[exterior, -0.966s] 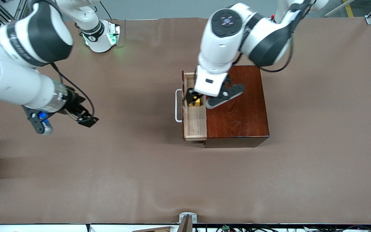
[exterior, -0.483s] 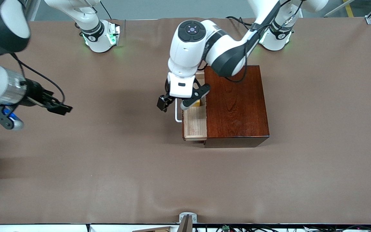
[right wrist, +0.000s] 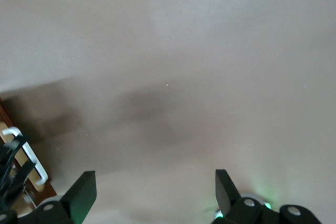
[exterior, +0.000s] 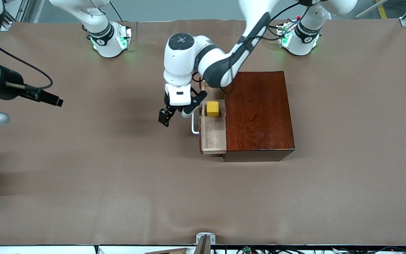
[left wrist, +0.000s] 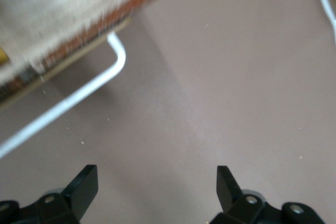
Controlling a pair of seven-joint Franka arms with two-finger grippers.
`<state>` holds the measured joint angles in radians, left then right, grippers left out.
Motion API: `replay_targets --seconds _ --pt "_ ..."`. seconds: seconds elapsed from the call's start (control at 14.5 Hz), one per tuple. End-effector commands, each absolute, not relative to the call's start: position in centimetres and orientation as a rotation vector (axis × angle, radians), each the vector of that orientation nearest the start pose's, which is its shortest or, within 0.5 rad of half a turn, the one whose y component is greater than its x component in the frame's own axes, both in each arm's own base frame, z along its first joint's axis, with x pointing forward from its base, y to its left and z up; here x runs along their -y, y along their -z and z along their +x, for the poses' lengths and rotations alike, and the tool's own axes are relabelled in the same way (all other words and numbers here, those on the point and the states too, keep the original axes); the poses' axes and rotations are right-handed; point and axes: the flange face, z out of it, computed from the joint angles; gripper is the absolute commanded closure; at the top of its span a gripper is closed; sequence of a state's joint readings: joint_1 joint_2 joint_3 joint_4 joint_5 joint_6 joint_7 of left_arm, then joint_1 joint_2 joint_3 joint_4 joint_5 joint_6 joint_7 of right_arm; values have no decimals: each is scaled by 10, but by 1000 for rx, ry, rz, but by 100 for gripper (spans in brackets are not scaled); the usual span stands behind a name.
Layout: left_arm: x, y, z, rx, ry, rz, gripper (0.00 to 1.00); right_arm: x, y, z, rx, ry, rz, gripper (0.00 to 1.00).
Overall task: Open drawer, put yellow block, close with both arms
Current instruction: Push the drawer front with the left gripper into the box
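Note:
The drawer [exterior: 213, 135] stands pulled out of the dark mahogany box [exterior: 259, 113]. The yellow block [exterior: 213, 108] lies free in its pale tray. My left gripper [exterior: 175, 114] hangs open and empty over the table, just in front of the drawer's white handle [exterior: 195, 128]. In the left wrist view the open gripper [left wrist: 156, 182] is over bare cloth, with the handle [left wrist: 79, 98] and the drawer front [left wrist: 105, 22] ahead of it. My right gripper [exterior: 52, 100] waits open and empty, high over the right arm's end of the table, and shows the same in its wrist view [right wrist: 155, 182].
Brown cloth [exterior: 118, 176] covers the table. The two round arm bases [exterior: 109, 40] [exterior: 300, 38] stand at the edge farthest from the front camera. In the right wrist view the handle [right wrist: 27, 153] shows far off.
My left gripper has let go of the yellow block in the drawer and moved out over the table in front of the handle. The right arm has drawn back toward its own end.

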<state>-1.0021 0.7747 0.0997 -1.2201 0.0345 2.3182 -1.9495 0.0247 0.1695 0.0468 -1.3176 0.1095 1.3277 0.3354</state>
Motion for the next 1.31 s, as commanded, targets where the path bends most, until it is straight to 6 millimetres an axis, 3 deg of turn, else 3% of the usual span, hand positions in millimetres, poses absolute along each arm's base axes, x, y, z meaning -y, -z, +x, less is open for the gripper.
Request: replay_targets --seconds 0.0,0.21,0.41,0.69,0.9,1.24 --pt "639 -330 467 1684 267 -3014 0 -42 -639 553 -114 -236 -3056 0" --pt "637 -296 457 1649 295 -2919 0 -34 -646 538 -50 -217 -3061 0" --pt "628 -286 455 1608 328 -2833 0 -31 -644 517 16 -127 -3065 0" --pt "610 -288 462 1577 358 -2728 0 -11 -640 513 122 -134 -3057 0" --pt "598 -295 470 1590 372 -2677 0 -10 -635 516 142 -126 -3056 0" --pt "572 -291 483 1590 385 -2545 0 -9 -634 516 140 -129 -3059 0"
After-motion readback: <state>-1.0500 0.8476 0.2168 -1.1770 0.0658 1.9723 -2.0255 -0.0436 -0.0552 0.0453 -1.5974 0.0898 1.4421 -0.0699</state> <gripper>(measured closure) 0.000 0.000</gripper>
